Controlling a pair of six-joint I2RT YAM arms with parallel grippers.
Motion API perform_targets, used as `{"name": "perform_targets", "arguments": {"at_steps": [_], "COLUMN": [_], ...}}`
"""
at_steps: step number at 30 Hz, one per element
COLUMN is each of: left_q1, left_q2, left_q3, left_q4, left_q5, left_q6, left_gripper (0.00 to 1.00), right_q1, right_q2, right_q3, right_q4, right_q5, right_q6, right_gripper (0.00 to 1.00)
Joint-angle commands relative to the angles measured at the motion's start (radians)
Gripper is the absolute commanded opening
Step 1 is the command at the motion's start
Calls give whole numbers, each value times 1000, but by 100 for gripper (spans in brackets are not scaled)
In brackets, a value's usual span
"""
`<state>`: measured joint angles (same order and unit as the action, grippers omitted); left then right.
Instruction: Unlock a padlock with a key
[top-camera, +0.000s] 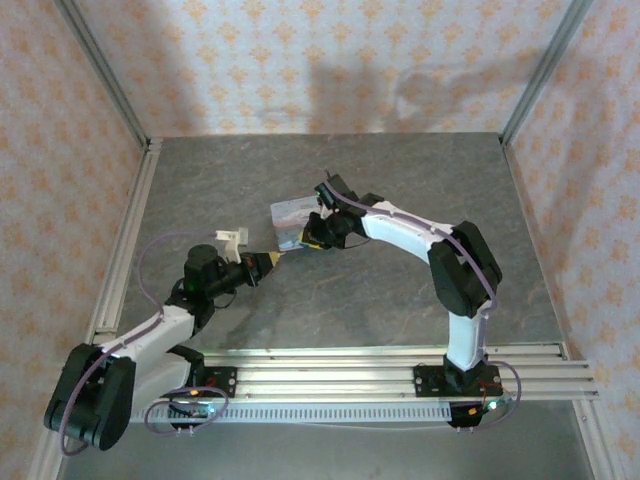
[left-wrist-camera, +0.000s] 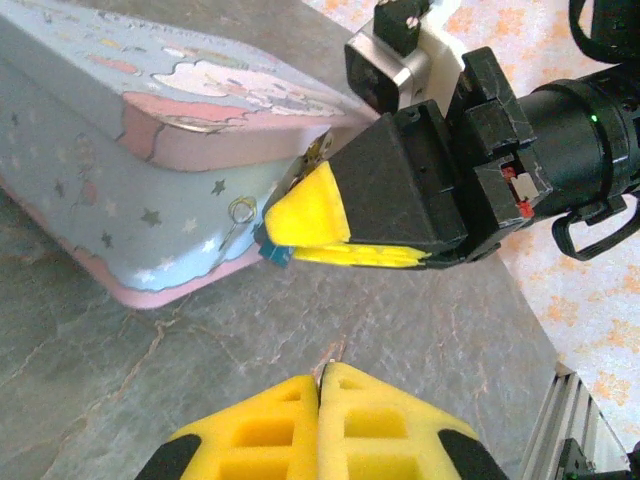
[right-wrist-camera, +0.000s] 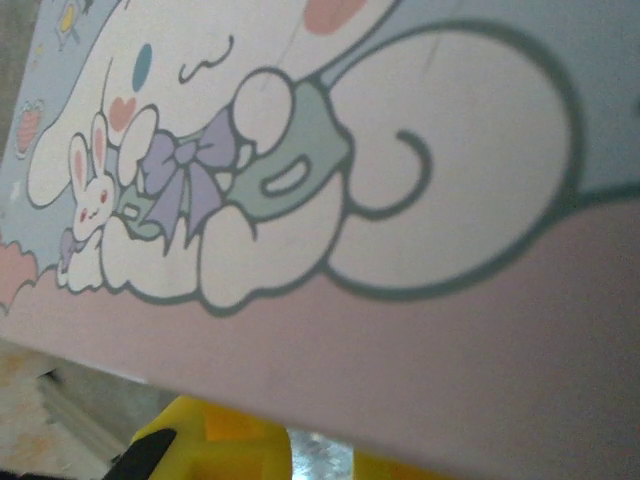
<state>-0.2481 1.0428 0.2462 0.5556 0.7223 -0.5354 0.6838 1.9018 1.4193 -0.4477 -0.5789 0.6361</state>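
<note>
From above, the tin (top-camera: 290, 218) sits mid-table (top-camera: 400, 180). The right gripper (top-camera: 314, 238) is at the tin's near right edge. The left gripper (top-camera: 270, 261) is just beside the near corner, pointing at it. The padlock is too small to make out here.

From the left wrist, the left gripper (left-wrist-camera: 322, 385) has its jaws pressed together. A tiny pale sliver shows at the seam, but I cannot tell whether it is the key. Ahead, the right gripper (left-wrist-camera: 285, 240) has its jaws narrow and pinches the blue padlock (left-wrist-camera: 273, 256) at its tips. The padlock is against the tin's (left-wrist-camera: 150, 200) front wall, just beside a small wire ring (left-wrist-camera: 240, 212).

From the right wrist, the tin's lid (right-wrist-camera: 450, 330), with its cartoon dog (right-wrist-camera: 250, 150), lies close above the yellow fingers (right-wrist-camera: 205, 445).
</note>
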Motion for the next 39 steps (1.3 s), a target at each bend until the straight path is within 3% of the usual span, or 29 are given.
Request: {"name": "perform_targets", "arguments": {"at_steps": [1,14,29,39], "left_q1": [0,1,0,0], "left_q2": [29,87,169,327], "left_q3": [-2,39,79,77], "left_q4": [160,234,326,506], "left_q5": [19,11,-14,3], "left_q6": [-43,-46,27,7], "left_gripper": [0,0,0,0], "right_q1": [-14,-63,-76,-82], "right_q2": [-54,-94,-104,-95], "right_q3": [25,8,-6,-20], "right_q4": [48,145,165,194], "right_q5": [-128,-258,-279,-282], "right_q6": [70,229,300,335], "right_gripper": [0,0,0,0]}}
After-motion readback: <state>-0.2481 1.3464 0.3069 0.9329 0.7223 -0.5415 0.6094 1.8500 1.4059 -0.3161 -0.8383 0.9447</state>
